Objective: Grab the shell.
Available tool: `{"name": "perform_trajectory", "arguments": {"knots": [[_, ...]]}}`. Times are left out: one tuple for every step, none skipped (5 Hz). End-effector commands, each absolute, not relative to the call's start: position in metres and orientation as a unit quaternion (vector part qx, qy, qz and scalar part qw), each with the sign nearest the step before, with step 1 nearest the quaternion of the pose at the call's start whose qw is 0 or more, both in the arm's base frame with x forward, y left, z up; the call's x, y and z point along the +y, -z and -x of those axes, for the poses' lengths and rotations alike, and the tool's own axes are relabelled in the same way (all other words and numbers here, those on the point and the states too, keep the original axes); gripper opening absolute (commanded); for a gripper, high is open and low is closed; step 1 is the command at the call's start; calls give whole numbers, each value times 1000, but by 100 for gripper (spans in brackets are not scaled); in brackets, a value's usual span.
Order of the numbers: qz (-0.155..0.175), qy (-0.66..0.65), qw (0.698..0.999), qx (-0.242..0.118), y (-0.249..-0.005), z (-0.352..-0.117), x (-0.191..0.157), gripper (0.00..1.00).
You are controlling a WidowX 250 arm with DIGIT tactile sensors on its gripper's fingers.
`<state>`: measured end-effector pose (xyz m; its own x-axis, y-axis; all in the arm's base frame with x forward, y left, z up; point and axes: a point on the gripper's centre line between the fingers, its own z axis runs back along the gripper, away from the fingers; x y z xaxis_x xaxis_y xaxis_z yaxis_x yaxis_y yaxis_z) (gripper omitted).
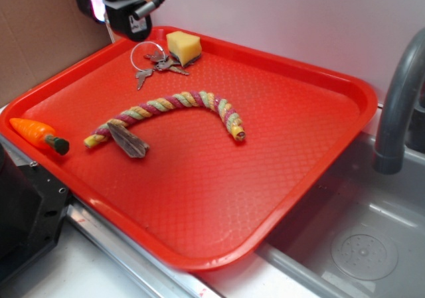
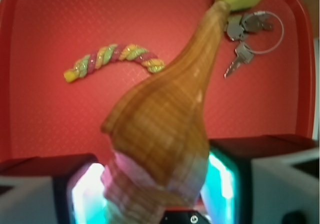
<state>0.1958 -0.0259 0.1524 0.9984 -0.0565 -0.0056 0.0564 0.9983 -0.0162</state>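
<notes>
A tan-brown spiral shell [image 2: 165, 114] fills the middle of the wrist view, its long narrow end pointing away toward the tray's far side. My gripper [image 2: 155, 184] is shut on it, and the lit cyan pads [image 2: 222, 179] press its wide ridged end from both sides. The shell hangs above the red tray [image 2: 45, 109]. In the exterior view the gripper [image 1: 123, 9] is raised over the tray's far left corner, and the shell itself is hidden there.
On the red tray [image 1: 312, 132] lie a twisted multicoloured rope [image 1: 179, 105], a flat piece of driftwood [image 1: 129, 141], keys on a ring [image 1: 156, 62], a yellow sponge [image 1: 184, 47] and an orange toy carrot [image 1: 36, 133]. A grey faucet [image 1: 398, 105] and sink [image 1: 358, 245] are at the right.
</notes>
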Motion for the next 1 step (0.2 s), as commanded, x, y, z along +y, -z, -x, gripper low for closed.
{"name": "perform_trajectory", "arguments": {"knots": [[-6,44,999,-9,-158,-205,-38,0]]}}
